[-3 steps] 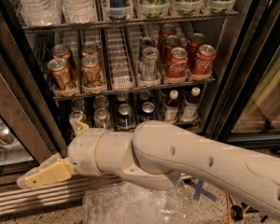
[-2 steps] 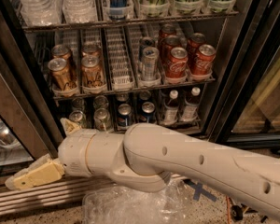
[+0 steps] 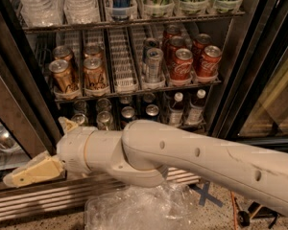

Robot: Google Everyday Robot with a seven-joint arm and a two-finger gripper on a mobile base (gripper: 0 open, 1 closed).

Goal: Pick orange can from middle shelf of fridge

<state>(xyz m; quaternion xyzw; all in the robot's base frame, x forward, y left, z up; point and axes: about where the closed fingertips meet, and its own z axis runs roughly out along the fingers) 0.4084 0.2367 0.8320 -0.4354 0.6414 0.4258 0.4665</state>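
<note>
Claw (image 3: 41, 158) is seen spread apart, empty, held low below middle shelf (image 3: 134, 94); orange can (image 3: 62, 75) is seen upright front-left

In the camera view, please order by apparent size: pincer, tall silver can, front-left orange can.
1. pincer, lower left, nearest the camera.
2. tall silver can and orange can: alike, not ranked.

On the middle shelf (image 3: 134, 92) of the fridge (image 3: 252, 56), four small cans (image 3: 62, 75) stand at the left, two in front and two behind. A tall can (image 3: 153, 63) stands to their right, with cola cans (image 3: 182, 63) farther right. My gripper (image 3: 38, 166) hangs below that shelf, at the lower left, before the fridge's base.
</note>
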